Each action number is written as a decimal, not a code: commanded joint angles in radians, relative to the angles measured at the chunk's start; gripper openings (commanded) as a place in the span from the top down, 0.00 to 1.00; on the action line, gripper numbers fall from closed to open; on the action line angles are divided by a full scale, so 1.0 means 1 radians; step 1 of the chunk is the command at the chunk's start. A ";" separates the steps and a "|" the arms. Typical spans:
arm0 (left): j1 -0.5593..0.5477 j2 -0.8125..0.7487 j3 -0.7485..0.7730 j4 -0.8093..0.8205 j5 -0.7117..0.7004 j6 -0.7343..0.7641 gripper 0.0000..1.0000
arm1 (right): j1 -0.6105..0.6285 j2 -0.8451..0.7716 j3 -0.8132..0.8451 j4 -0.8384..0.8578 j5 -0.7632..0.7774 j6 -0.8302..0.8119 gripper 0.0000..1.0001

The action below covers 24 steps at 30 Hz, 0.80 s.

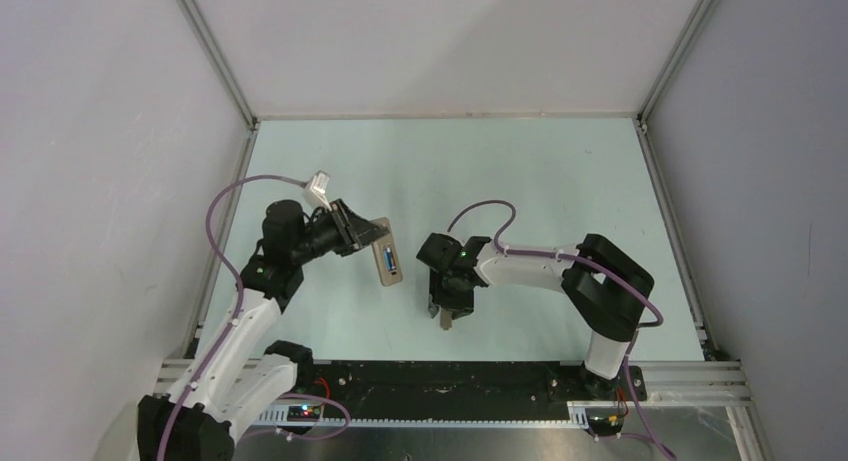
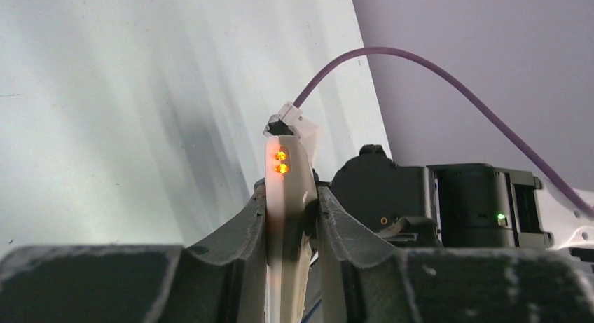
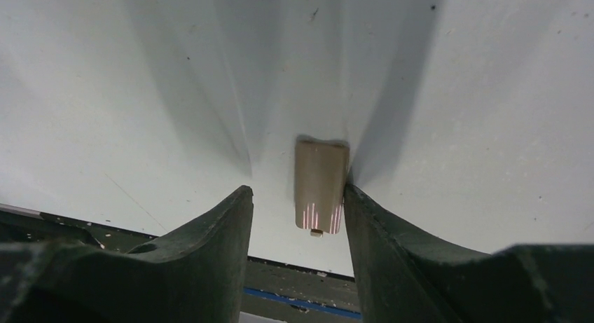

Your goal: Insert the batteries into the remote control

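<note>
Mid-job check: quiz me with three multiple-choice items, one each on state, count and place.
1. The left hand is: A open; B shut on the remote control; C out of view.
2. Orange spots glowing on the remote control's edge: A two; B one; C four.
3. The cover piece lies: A in the left hand; B on the remote control; C on the table inside the open right hand.
B: it clamps the remote control. A: the left wrist view shows two. C: the right wrist view shows it there.

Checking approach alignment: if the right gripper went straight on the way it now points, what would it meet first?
The right gripper, open, would likely meet the beige cover piece lying flat on the table between its fingers; depth is unclear.
</note>
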 commanded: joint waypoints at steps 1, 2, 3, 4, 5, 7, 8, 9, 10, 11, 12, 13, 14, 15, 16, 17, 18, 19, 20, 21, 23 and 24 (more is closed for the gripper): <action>0.033 -0.014 -0.019 0.002 0.031 -0.004 1.00 | 0.016 0.043 0.051 -0.088 0.065 0.009 0.49; 0.037 -0.018 -0.024 0.001 0.034 -0.004 1.00 | 0.024 0.056 0.053 -0.093 0.080 0.006 0.51; 0.043 -0.020 -0.028 0.001 0.041 -0.003 1.00 | 0.028 0.060 0.058 -0.105 0.089 0.003 0.54; 0.046 -0.024 -0.034 0.000 0.048 -0.003 1.00 | 0.037 0.070 0.061 -0.111 0.107 -0.003 0.56; 0.052 -0.027 -0.039 -0.001 0.050 -0.004 1.00 | 0.042 0.075 0.062 -0.120 0.126 -0.008 0.61; 0.060 -0.033 -0.045 0.000 0.062 -0.004 1.00 | 0.060 0.084 0.065 -0.132 0.159 -0.037 0.68; 0.061 -0.033 -0.047 0.000 0.069 -0.004 1.00 | 0.073 0.090 0.068 -0.137 0.166 -0.046 0.70; 0.063 -0.034 -0.051 0.000 0.072 -0.006 1.00 | 0.078 0.095 0.069 -0.145 0.176 -0.067 0.76; 0.064 -0.033 -0.053 -0.001 0.078 -0.007 1.00 | 0.084 0.105 0.074 -0.152 0.179 -0.074 0.79; 0.064 -0.034 -0.056 0.000 0.081 -0.008 1.00 | 0.089 0.116 0.076 -0.165 0.183 -0.091 0.82; 0.065 -0.034 -0.057 0.000 0.087 -0.009 1.00 | 0.091 0.119 0.078 -0.172 0.188 -0.099 0.83; 0.064 -0.034 -0.059 0.000 0.090 -0.011 1.00 | 0.095 0.124 0.078 -0.187 0.206 -0.110 0.83; 0.066 -0.033 -0.060 0.000 0.092 -0.012 1.00 | 0.096 0.124 0.079 -0.204 0.216 -0.116 0.83; 0.065 -0.035 -0.063 0.000 0.094 -0.013 1.00 | 0.098 0.123 0.078 -0.211 0.245 -0.126 0.82; 0.064 -0.035 -0.065 0.000 0.096 -0.013 1.00 | 0.098 0.122 0.079 -0.224 0.259 -0.134 0.81; 0.066 -0.035 -0.068 0.000 0.099 -0.014 1.00 | 0.097 0.118 0.079 -0.230 0.290 -0.152 0.81; 0.064 -0.037 -0.069 0.000 0.100 -0.017 1.00 | 0.096 0.115 0.078 -0.241 0.306 -0.163 0.80; 0.066 -0.038 -0.071 0.000 0.103 -0.018 1.00 | 0.094 0.106 0.077 -0.243 0.332 -0.184 0.78; 0.066 -0.039 -0.073 0.000 0.104 -0.021 1.00 | 0.093 0.102 0.076 -0.241 0.348 -0.213 0.76; 0.066 -0.040 -0.074 0.000 0.104 -0.022 1.00 | 0.092 0.095 0.076 -0.239 0.353 -0.228 0.75; 0.066 -0.042 -0.077 0.000 0.105 -0.025 1.00 | 0.091 0.079 0.075 -0.221 0.348 -0.265 0.65; 0.067 -0.043 -0.077 -0.001 0.105 -0.026 1.00 | 0.090 0.072 0.076 -0.208 0.334 -0.275 0.57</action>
